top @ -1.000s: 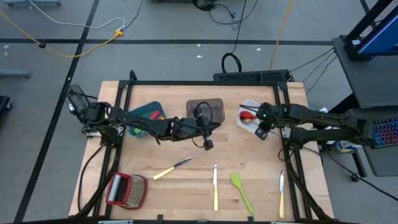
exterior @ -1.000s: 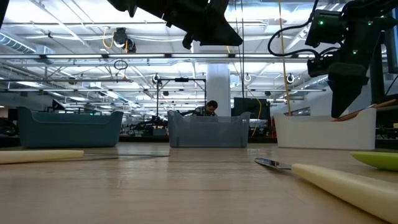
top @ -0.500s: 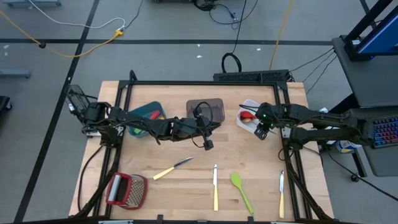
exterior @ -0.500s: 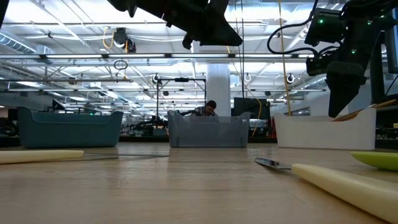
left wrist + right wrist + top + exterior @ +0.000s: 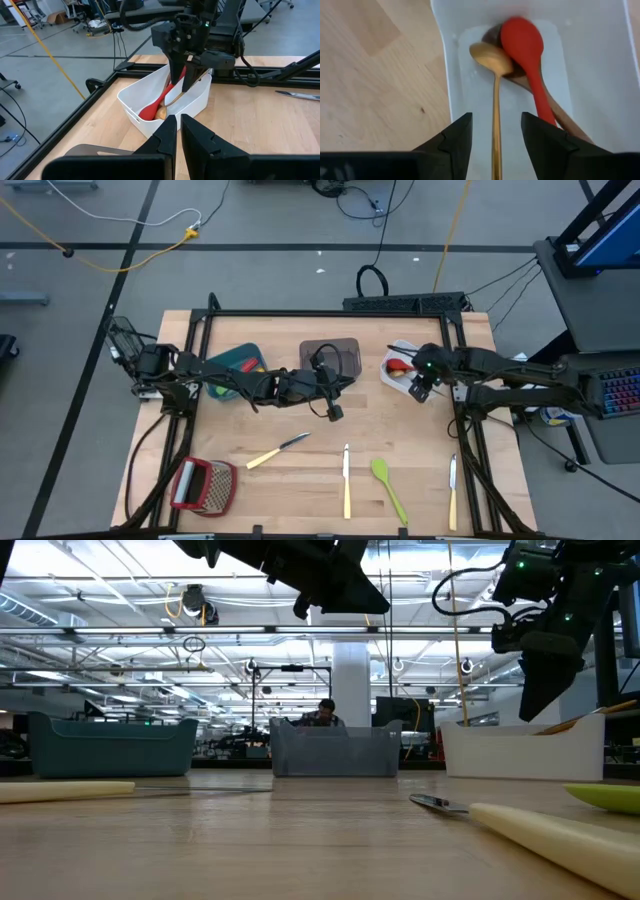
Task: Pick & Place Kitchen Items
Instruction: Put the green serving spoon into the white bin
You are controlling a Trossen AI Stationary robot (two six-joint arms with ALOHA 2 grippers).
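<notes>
My right gripper (image 5: 417,389) hangs open over the white bin (image 5: 402,345) at the back right, touching nothing. In the right wrist view its fingers stand on either side of a gold spoon (image 5: 493,100), which lies on the bin's floor (image 5: 600,60) beside a red spoon (image 5: 522,40) and a brown wooden spoon (image 5: 570,125). My left gripper (image 5: 335,412) hovers shut and empty at mid-table. On the near half of the table lie three cream-handled knives (image 5: 276,451) (image 5: 346,480) (image 5: 452,492) and a green spatula (image 5: 388,488).
A teal bin (image 5: 238,360) and a grey bin (image 5: 330,352) stand at the back, left of the white bin. A red-framed grater (image 5: 205,485) lies at the near left. Black frame rails run along the table's left, right and far sides.
My right gripper has risen a little above the white bin, still open. The spoons lie still in the bin.
</notes>
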